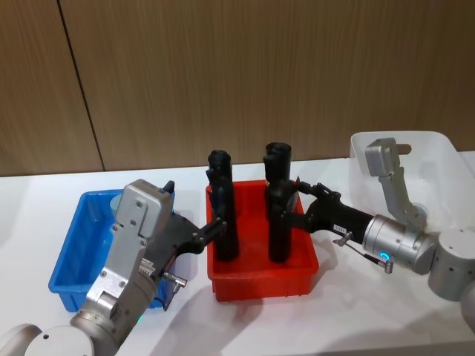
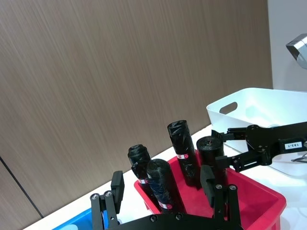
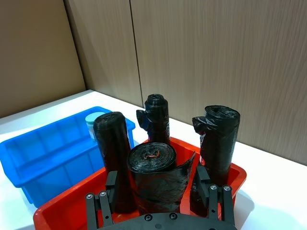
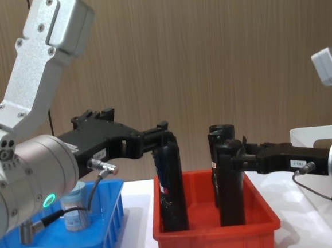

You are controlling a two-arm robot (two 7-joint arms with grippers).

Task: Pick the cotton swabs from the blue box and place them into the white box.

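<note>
One jar of cotton swabs (image 4: 75, 209) with a pale lid stands in the blue box (image 4: 60, 247), also seen as the jar (image 3: 95, 123) at the far corner of the blue box (image 3: 43, 153). The white box (image 1: 438, 152) sits at the far right. My left gripper (image 1: 215, 225) is open and reaches sideways over the red bin's left rim, its fingers (image 2: 117, 186) wide apart before a black cylinder. My right gripper (image 1: 295, 205) is open, its fingers (image 3: 199, 175) on either side of another black cylinder (image 3: 154, 165).
The red bin (image 1: 260, 288) stands between the blue and white boxes and holds several tall black cylinders (image 1: 223, 215). The left arm's body (image 1: 133, 252) hangs over the blue box's right side. A wood-panel wall runs behind the white table.
</note>
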